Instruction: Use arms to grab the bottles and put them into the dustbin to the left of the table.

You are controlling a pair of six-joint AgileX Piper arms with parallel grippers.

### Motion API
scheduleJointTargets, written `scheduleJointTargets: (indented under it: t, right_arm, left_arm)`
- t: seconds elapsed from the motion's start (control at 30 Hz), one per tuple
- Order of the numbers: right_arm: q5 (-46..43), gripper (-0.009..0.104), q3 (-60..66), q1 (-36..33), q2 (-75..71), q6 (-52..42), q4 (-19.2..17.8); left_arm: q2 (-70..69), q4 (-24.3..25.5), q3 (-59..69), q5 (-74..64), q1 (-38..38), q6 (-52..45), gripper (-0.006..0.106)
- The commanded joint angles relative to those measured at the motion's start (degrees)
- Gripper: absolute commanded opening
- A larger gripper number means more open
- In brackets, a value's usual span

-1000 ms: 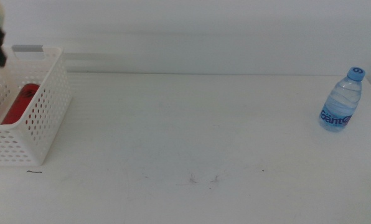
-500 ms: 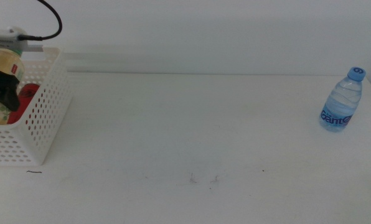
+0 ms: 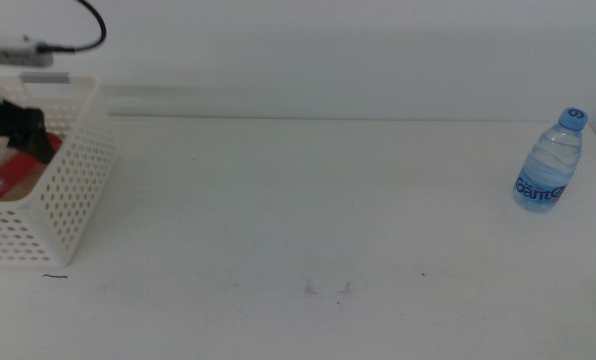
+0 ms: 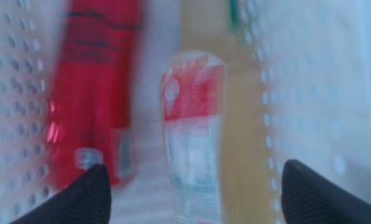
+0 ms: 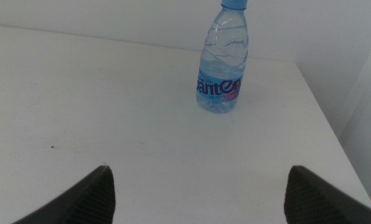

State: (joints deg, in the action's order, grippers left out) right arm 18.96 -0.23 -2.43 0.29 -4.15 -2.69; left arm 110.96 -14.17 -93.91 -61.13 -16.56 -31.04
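Counting 2 of 3 done: yellow bottle (image 4: 201,124) & red can (image 4: 95,93) lie in dustbin (image 3: 73,190); left gripper (image 4: 195,186) released. Water bottle (image 5: 223,62) left; right gripper (image 5: 198,190) spread, empty.

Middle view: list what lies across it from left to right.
Left gripper over the dustbin at the left edge → bare table with small scuff marks → water bottle standing upright near the right edge.
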Motion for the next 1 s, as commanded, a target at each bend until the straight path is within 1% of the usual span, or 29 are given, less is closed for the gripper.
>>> scheduleJointTargets:
  t: [0.0,0.17,0.23,0.3,0.37,0.47,0.57,0.63,0.73,0.93,0.97]
  right_arm:
    - [-0.9,0.087,0.2,0.2,-0.3,-0.1,-0.2]
    - [-0.9,0.087,0.2,0.2,-0.3,-0.1,-0.2]
    - [-0.9,0.087,0.2,0.2,-0.3,-0.1,-0.2]
    - [-0.9,0.087,0.2,0.2,-0.3,-0.1,-0.2]
    - [-0.9,0.087,0.2,0.2,-0.3,-0.1,-0.2]
    - [-0.9,0.087,0.2,0.2,-0.3,-0.1,-0.2]
    - [-0.9,0.087,0.2,0.2,-0.3,-0.1,-0.2]
    - [-0.9,0.087,0.2,0.2,-0.3,-0.1,-0.2]
    - [-0.9,0.087,0.2,0.2,-0.3,-0.1,-0.2]
    - [-0.9,0.087,0.2,0.2,-0.3,-0.1,-0.2]
    - [-0.9,0.087,0.2,0.2,-0.3,-0.1,-0.2]
  left_arm:
    - [-3.2,-2.2,-0.5,-0.5,0.7,0.9,0.094]
    - [-13.1,-2.1,-0.5,-1.5,5.0,3.8,0.094]
    - [-18.6,-3.9,-0.5,-2.8,7.2,4.1,0.094]
    - [-23.7,-6.4,-0.5,-3.1,10.4,4.1,0.094]
    - [-28.9,-10.3,-0.5,-3.1,13.9,4.1,0.094]
    - [-34.9,-14.5,-0.5,-4.5,19.0,3.9,0.094]
    - [-39.1,-20.5,-0.5,-7.7,23.5,3.9,0.094]
    - [-40.8,-23.2,-0.5,-8.8,25.8,3.9,0.094]
    - [-42.4,-22.8,-0.5,-8.8,27.6,4.0,0.094]
    - [-42.9,-22.8,-0.5,-8.8,27.6,4.1,0.094]
    - [-42.9,-22.8,-0.5,-6.7,27.6,4.1,0.094]
